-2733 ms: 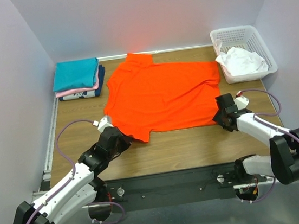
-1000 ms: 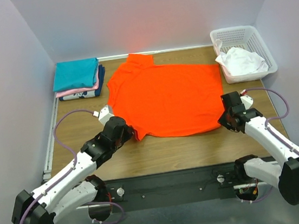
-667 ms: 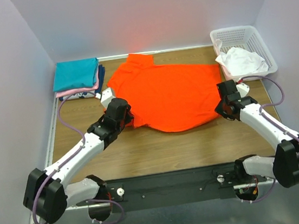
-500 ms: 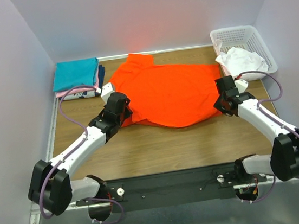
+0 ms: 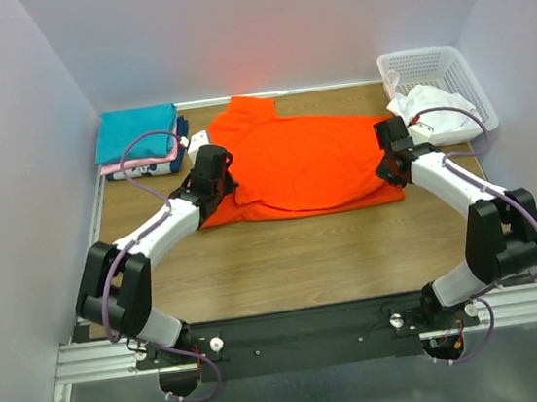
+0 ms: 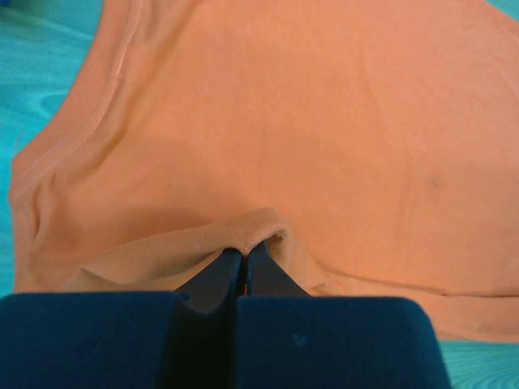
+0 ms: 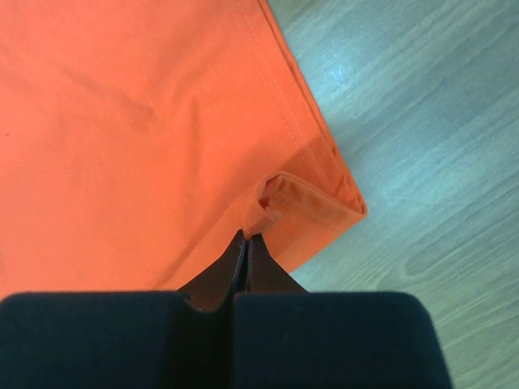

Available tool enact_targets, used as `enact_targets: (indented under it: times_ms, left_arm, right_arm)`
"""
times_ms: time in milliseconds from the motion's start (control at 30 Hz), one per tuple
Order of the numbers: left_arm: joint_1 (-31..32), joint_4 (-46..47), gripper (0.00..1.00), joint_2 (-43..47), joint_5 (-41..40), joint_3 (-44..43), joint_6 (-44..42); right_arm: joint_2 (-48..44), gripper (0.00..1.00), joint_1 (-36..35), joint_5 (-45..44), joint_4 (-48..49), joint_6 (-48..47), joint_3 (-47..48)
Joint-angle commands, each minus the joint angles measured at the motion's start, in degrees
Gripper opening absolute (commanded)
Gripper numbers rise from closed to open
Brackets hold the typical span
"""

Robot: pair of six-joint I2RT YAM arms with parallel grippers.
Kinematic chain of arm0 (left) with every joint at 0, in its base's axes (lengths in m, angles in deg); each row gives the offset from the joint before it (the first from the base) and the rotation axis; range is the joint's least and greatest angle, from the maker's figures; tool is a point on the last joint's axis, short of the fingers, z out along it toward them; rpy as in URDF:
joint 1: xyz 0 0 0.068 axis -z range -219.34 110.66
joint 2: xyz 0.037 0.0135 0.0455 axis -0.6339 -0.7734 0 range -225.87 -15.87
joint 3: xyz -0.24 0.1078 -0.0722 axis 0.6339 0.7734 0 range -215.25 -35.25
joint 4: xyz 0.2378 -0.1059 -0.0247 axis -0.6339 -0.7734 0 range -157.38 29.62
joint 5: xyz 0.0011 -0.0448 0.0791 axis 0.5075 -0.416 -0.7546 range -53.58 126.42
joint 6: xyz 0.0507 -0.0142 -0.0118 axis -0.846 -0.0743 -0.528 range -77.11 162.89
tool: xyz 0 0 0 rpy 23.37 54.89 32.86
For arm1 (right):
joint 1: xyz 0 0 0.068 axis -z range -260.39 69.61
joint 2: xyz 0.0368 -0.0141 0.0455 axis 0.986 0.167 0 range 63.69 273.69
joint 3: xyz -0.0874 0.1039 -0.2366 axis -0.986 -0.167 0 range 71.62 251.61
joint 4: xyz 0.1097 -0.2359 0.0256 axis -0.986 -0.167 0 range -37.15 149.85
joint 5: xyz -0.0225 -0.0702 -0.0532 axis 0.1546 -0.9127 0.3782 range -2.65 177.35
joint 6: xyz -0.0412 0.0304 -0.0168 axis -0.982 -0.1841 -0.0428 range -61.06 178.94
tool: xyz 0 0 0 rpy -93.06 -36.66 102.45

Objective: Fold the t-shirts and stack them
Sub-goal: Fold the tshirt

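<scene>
A bright orange-red t-shirt (image 5: pixel 303 162) lies on the wooden table, only a strip along its near edge lifted and drawn back. My left gripper (image 5: pixel 218 173) is shut on the hem at the shirt's left side; the left wrist view shows the cloth (image 6: pixel 308 138) pinched at my left gripper (image 6: pixel 245 248). My right gripper (image 5: pixel 388 159) is shut on the hem at the right side, and in the right wrist view a folded corner of the shirt (image 7: pixel 130 105) sits at my right gripper (image 7: pixel 246 236). A stack of folded t-shirts (image 5: pixel 139 141), teal on top, rests at the back left.
A white lattice basket (image 5: pixel 437 92) stands at the back right with a crumpled white shirt (image 5: pixel 434 108) in it. Bare wood table (image 5: pixel 305 255) lies between the shirt and the arm bases. Grey walls close in on both sides.
Both grippers carried the shirt's lower hem away from the arm bases toward the back, drawing back only a strip along the near edge. Both arms now reach further out.
</scene>
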Motion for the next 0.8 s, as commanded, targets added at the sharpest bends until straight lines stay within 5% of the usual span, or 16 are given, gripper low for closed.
enact_targets:
  times_ms: [0, 767]
  left_arm:
    - [-2.04, 3.32, 0.0, -5.49, 2.69, -3.36, -3.19]
    - [-7.41, 5.34, 0.0, -16.84, 7.0, -9.25, -8.28]
  right_arm:
    - [2.61, 0.01, 0.72, -2.47, 1.13, -1.12, 3.15]
    - [14.92, 0.05, 4.76, -2.65, 1.83, -2.26, 10.27]
